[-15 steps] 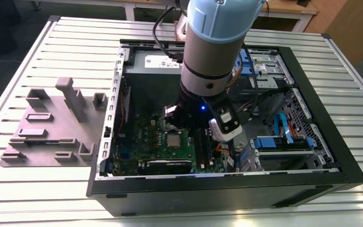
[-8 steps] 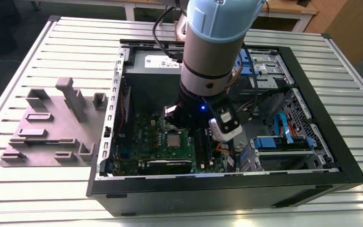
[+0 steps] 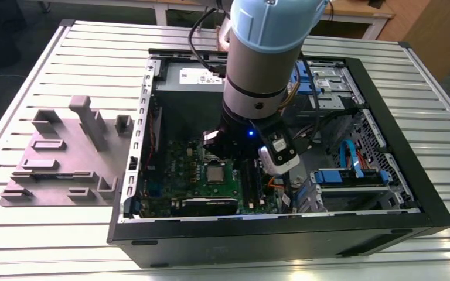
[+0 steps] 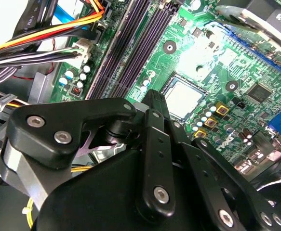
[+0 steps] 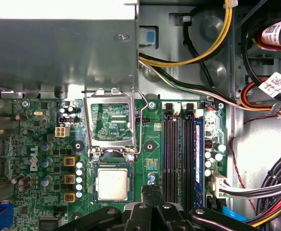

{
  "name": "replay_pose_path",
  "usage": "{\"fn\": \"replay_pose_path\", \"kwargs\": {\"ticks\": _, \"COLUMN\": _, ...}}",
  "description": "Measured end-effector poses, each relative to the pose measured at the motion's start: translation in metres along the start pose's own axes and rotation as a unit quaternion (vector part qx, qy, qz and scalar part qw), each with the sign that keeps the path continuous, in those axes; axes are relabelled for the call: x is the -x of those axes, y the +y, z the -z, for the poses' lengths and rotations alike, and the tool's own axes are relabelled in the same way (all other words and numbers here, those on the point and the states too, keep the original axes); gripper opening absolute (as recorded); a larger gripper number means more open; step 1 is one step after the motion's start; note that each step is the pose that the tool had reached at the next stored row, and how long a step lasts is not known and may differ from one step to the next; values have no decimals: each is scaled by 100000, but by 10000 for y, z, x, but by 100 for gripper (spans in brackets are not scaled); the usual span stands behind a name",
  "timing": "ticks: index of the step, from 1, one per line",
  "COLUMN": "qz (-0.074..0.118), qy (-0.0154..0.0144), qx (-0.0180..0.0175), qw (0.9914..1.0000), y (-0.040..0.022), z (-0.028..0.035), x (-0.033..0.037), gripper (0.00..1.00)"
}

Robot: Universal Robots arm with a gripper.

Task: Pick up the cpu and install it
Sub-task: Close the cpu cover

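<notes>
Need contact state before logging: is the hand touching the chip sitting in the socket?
Apart. In the first wrist view, a strip of green board shows between the hand and the edge of the chip.

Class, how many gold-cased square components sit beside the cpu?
3, in a row beside the cpu: first component nearest the socket frame, middle component, last component farthest from it. More may be hidden.

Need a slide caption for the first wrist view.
Gripper near the cpu, which lies in its socket, metal frame hinged open.
</notes>
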State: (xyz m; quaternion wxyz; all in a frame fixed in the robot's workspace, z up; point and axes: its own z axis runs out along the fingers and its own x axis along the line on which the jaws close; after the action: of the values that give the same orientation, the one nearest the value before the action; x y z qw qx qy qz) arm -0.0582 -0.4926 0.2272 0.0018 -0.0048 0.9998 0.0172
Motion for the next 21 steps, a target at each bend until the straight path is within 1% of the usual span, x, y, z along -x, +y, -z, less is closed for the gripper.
{"fn": "replay_pose_path", "kwargs": {"ticks": 5, "qz": 37, "qy": -1, "qx": 8, "qw": 100000, "y": 4, "z": -3, "x": 0, "gripper": 10}}
{"fn": "replay_pose_path", "kwargs": {"ticks": 7, "qz": 393, "qy": 14, "qx": 0, "qw": 99999, "y": 7, "z": -4, "x": 0, "gripper": 10}}
{"fn": "replay_pose_path", "kwargs": {"ticks": 9, "qz": 1521, "qy": 59, "qx": -4, "qw": 99988, "y": 7, "z": -6, "x": -1, "gripper": 10}}
{"fn": "replay_pose_path", "kwargs": {"ticks": 11, "qz": 2896, "qy": 101, "qx": 9, "qw": 99958, "y": 7, "z": -9, "x": -1, "gripper": 10}}
{"fn": "replay_pose_path", "kwargs": {"ticks": 16, "qz": 5965, "qy": 198, "qx": 30, "qw": 99822, "y": 7, "z": -11, "x": 0, "gripper": 10}}
{"fn": "replay_pose_path", "kwargs": {"ticks": 18, "qz": 7197, "qy": 201, "qx": 126, "qw": 99740, "y": 7, "z": -12, "x": 0, "gripper": 10}}
{"fn": "replay_pose_path", "kwargs": {"ticks": 21, "qz": 9048, "qy": 179, "qx": 271, "qw": 99589, "y": 7, "z": -11, "x": 0, "gripper": 10}}
